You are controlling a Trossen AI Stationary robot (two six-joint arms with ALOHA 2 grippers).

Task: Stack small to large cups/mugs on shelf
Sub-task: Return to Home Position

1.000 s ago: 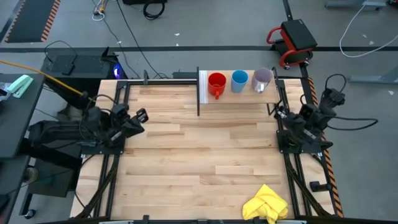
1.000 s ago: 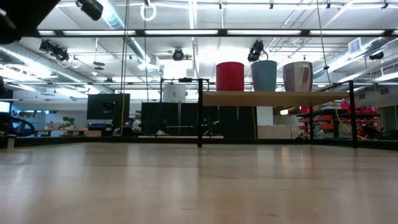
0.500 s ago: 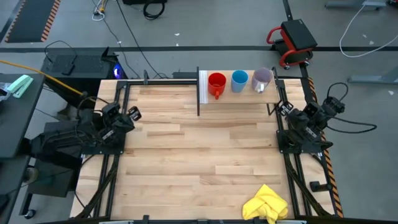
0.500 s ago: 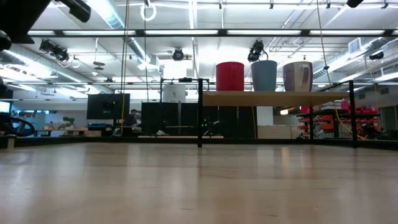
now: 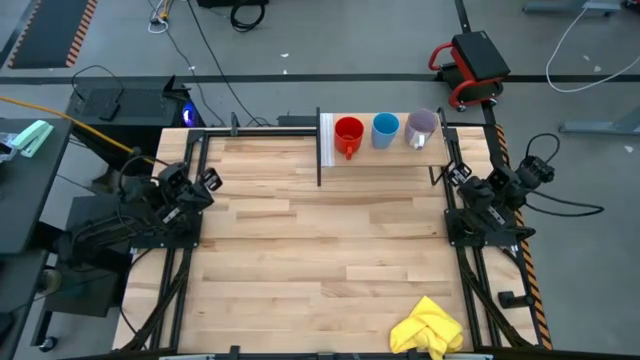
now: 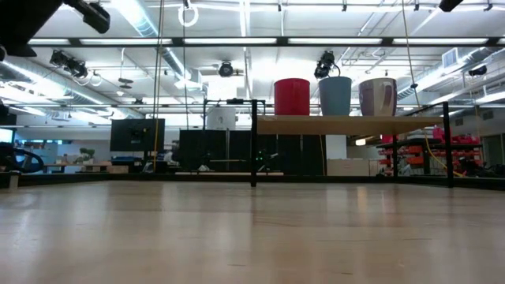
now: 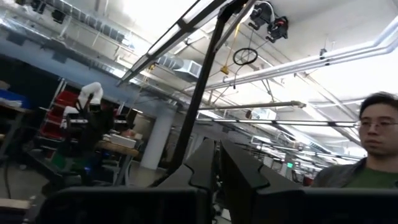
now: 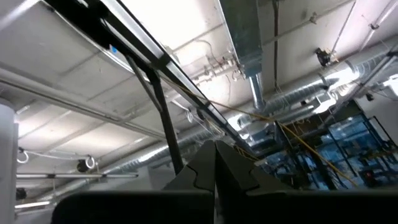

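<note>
Three cups stand side by side, upright on their bases, on the light-wood shelf (image 5: 385,157) at the table's far edge: the red mug (image 5: 348,135), the light-blue cup (image 5: 385,130) and the purple-grey cup (image 5: 421,127). The low view shows the red mug (image 6: 292,96), the light-blue cup (image 6: 335,95) and the purple-grey cup (image 6: 378,96) in a row on the shelf (image 6: 347,122). My left gripper (image 5: 210,182) is folded back at the table's left edge, shut and tipped upward. My right gripper (image 5: 456,176) rests shut at the right edge, just near of the shelf.
A crumpled yellow cloth (image 5: 428,327) lies near the table's near right corner. The shelf's white end panel (image 5: 325,140) stands at its left end. Black frame rails run along both table sides. A person (image 7: 367,143) shows beyond the table in the left wrist view.
My left gripper has drawn back toward the table's left edge and tipped upward, staying shut. My right arm has folded back a little toward the right edge. The cups have not moved.
</note>
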